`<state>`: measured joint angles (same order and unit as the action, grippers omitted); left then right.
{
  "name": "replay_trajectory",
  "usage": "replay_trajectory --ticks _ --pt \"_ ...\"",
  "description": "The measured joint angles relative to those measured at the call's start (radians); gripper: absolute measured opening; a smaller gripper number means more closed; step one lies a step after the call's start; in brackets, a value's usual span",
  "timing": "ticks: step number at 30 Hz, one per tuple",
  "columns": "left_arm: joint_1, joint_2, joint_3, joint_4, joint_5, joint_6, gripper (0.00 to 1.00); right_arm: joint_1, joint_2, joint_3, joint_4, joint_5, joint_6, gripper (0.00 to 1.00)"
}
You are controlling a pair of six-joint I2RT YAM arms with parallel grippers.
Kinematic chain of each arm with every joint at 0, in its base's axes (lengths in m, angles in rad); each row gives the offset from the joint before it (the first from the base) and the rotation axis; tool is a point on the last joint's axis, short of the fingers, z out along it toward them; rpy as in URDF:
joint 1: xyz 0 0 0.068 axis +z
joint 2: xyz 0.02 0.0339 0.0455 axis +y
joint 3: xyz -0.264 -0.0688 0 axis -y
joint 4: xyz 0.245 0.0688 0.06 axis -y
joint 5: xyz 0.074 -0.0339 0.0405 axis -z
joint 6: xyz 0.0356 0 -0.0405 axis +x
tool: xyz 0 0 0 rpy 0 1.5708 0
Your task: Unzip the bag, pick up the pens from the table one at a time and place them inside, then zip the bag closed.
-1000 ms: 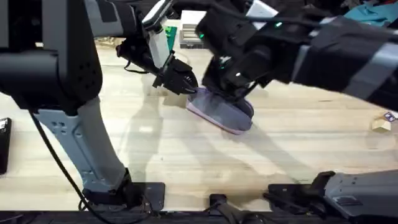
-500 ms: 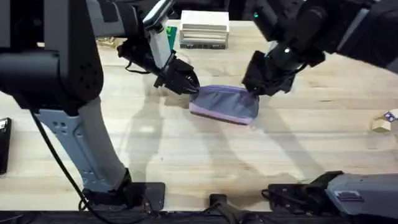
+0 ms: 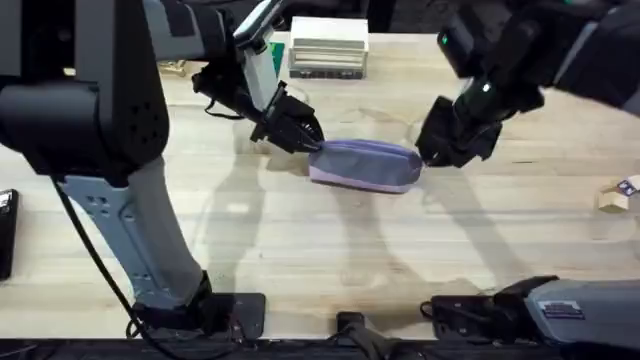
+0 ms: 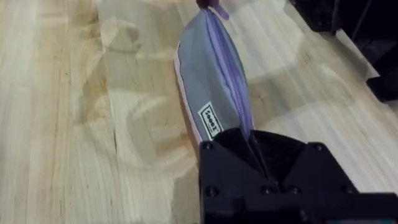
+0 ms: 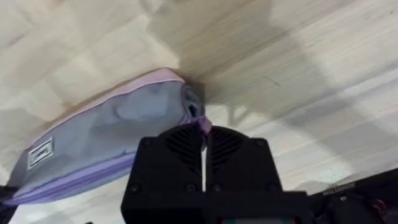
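The lilac and grey bag (image 3: 365, 165) lies on the table (image 3: 300, 250) between my two grippers, its long side running left to right. My left gripper (image 3: 308, 143) is shut on the bag's left end; in the left wrist view the bag (image 4: 208, 87) stretches away from that gripper (image 4: 255, 140), and the zip seam looks closed along its length. At the bag's right end my right gripper (image 3: 428, 157) is shut on the purple zip pull (image 5: 204, 124), with the bag (image 5: 118, 137) beside it. The pens are out of view.
A white box (image 3: 328, 47) and a green item (image 3: 273, 52) stand at the back of the table. A small wooden block (image 3: 612, 200) lies at the right edge, a black object (image 3: 5, 235) at the left. Bare wood stretches in front of the bag.
My right arm has swung down and to the right, from over the bag's middle to its right end. The bag has turned to lie level. The left gripper has stayed put.
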<state>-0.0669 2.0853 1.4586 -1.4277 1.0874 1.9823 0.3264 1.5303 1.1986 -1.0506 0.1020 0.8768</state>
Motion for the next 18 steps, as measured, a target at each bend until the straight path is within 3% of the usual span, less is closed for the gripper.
replay_trajectory --ticks 9,10,11,12,13,16,18 --pt "0.0 0.0 -0.002 0.001 -0.002 0.0 0.043 -0.002 -0.032 -0.056 0.044 0.005 -0.004 0.031" --pt "0.002 0.0 -0.002 0.002 -0.008 0.0 0.043 -0.006 -0.049 -0.056 0.035 0.017 -0.019 0.316" --pt "0.004 0.0 -0.002 0.002 -0.01 0.0 0.042 -0.01 -0.059 -0.056 0.033 0.019 -0.028 0.469" --pt "0.01 0.0 -0.002 0.003 -0.01 0.0 0.042 -0.016 -0.093 -0.046 0.032 0.017 -0.058 0.896" --pt "0.011 0.0 -0.002 0.003 -0.011 0.0 0.042 -0.016 -0.106 -0.04 0.032 0.017 -0.073 0.974" --pt "0.011 0.0 -0.002 0.003 -0.011 0.0 0.042 -0.008 -0.15 -0.028 0.04 0.017 -0.111 0.997" --pt "0.011 0.0 -0.002 0.003 -0.011 0.0 0.042 0.033 -0.241 -0.023 0.05 0.017 -0.223 0.997"
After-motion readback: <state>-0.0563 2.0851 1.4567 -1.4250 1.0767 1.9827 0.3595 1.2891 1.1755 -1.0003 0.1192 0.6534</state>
